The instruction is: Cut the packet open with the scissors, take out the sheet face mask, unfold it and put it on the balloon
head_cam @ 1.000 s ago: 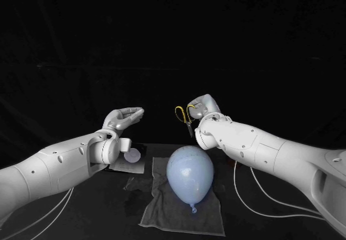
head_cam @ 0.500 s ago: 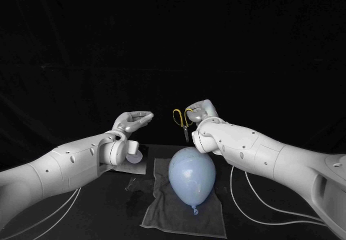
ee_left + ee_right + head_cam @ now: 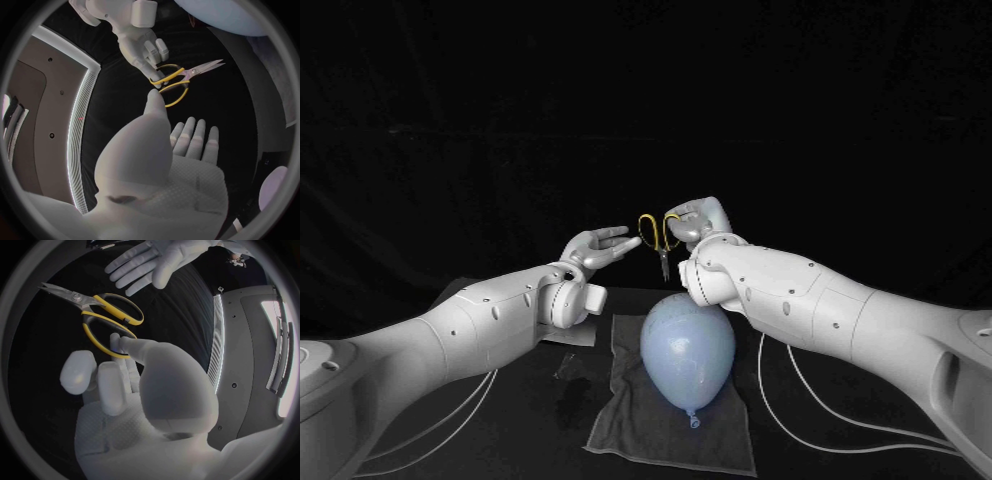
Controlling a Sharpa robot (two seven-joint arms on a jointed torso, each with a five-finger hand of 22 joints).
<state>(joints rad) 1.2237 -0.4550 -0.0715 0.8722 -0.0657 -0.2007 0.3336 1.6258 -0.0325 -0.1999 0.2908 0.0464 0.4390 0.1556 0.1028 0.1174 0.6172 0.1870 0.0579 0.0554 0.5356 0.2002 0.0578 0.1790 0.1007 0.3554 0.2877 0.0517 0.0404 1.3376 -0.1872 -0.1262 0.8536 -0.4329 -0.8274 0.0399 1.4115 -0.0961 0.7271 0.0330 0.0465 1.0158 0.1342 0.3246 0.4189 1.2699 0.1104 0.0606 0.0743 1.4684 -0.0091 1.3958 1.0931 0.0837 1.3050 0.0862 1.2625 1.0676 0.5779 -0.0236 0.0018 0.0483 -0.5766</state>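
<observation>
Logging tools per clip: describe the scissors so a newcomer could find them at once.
Start at the pale blue balloon lying on a grey cloth on the black table. Above its far end, the right robot hand holds the scissors in the air, blades pointing down. Their yellow loop handles set them apart from the silver, empty left robot hand alongside.

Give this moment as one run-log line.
right hand: holds yellow-handled scissors | left hand: empty, fingers spread, near scissors | pale blue balloon: on grey cloth
</observation>
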